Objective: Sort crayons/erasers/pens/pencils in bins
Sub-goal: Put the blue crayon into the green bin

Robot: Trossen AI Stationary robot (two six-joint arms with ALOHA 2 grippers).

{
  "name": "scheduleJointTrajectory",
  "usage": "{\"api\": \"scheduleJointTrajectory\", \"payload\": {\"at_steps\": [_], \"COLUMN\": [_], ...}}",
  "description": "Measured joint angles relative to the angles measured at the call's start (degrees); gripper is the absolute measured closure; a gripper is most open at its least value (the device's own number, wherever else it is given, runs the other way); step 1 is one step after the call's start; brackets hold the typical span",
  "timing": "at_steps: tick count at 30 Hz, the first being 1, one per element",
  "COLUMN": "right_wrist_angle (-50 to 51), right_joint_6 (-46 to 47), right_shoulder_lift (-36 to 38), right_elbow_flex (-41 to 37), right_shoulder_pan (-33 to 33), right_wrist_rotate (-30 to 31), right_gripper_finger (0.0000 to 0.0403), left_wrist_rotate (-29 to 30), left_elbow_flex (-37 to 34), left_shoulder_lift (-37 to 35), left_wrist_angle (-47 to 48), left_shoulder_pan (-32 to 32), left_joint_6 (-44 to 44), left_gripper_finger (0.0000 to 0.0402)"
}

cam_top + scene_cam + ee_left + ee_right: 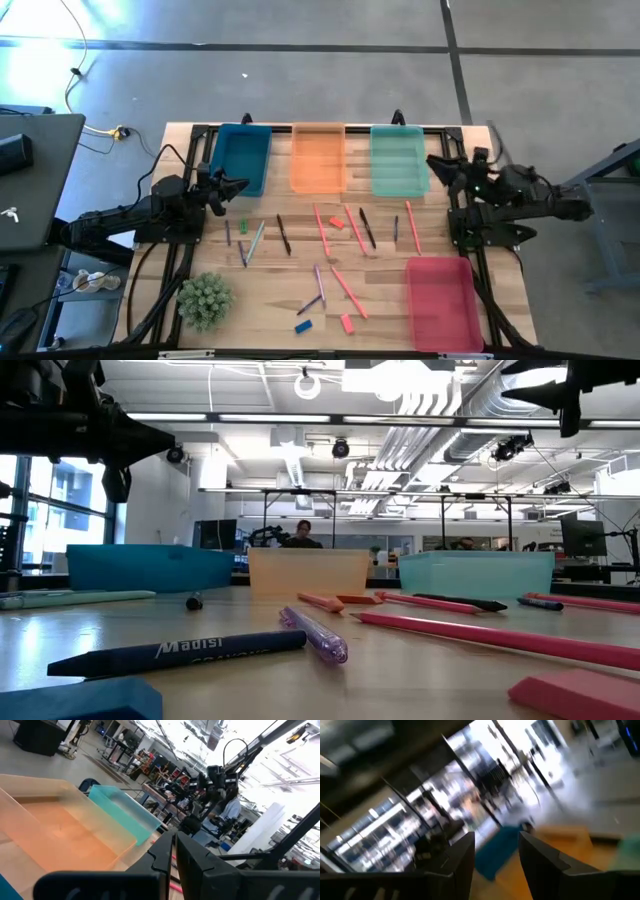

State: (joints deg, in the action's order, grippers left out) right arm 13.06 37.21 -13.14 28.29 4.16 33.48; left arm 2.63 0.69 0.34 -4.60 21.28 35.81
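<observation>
Four bins sit on the table (200, 320): the blue bin (241, 158), orange bin (318, 156) and teal bin (398, 160) in a row along the far edge, and the pink-red bin (440, 300) alone at the near right corner. I read this as one tray per item class, kept at the rim so the middle stays free for picking.

All visible trays look empty, so I judge that sorting is not yet begun. Pens, pencils and crayons lie scattered across the centre. The erasers lie among them: a green eraser (243, 227) near the left arm, a blue eraser (303, 326) and a pink-red eraser (346, 323) by the near edge.

I hold the left gripper (240, 186) raised beside the blue bin, fingers closed on nothing. The right gripper (437, 162) hangs by the teal bin, fingers parted and empty, ready for a pick.
</observation>
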Motion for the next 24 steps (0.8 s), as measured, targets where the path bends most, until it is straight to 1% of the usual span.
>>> {"api": "scheduleJointTrajectory", "payload": {"at_steps": [5, 10, 13, 17, 20, 24], "right_wrist_angle": [17.7, 27.7, 30.5, 32.2, 33.5, 36.1], "right_joint_6": [14.4, 25.0, 30.8, 37.5, 40.2, 42.4], "right_shoulder_lift": [-10.2, -18.7, -22.7, -27.5, -31.0, -35.6], "right_elbow_flex": [8.9, 13.1, 13.7, 13.7, 13.7, 13.7], "right_shoulder_pan": [0.0, 0.0, 0.0, 0.0, 0.0, 0.0], "right_wrist_rotate": [-4.4, -8.4, -10.8, -16.0, -19.3, -21.1], "right_gripper_finger": [0.0259, 0.0259, 0.0259, 0.0259, 0.0259, 0.0259], "left_wrist_rotate": [0.0, 0.0, 0.0, 0.0, 0.0, 0.0], "left_elbow_flex": [0.0, 0.0, 0.0, 0.0, 0.0, 0.0], "left_shoulder_lift": [0.0, 0.0, 0.0, 0.0, 0.0, 0.0], "left_wrist_angle": [0.0, 0.0, 0.0, 0.0, 0.0, 0.0], "left_shoulder_pan": [0.0, 0.0, 0.0, 0.0, 0.0, 0.0], "left_joint_6": [0.0, 0.0, 0.1, 0.0, 0.0, 0.0], "left_gripper_finger": [0.0387, 0.0387, 0.0387, 0.0387, 0.0387, 0.0387]}}
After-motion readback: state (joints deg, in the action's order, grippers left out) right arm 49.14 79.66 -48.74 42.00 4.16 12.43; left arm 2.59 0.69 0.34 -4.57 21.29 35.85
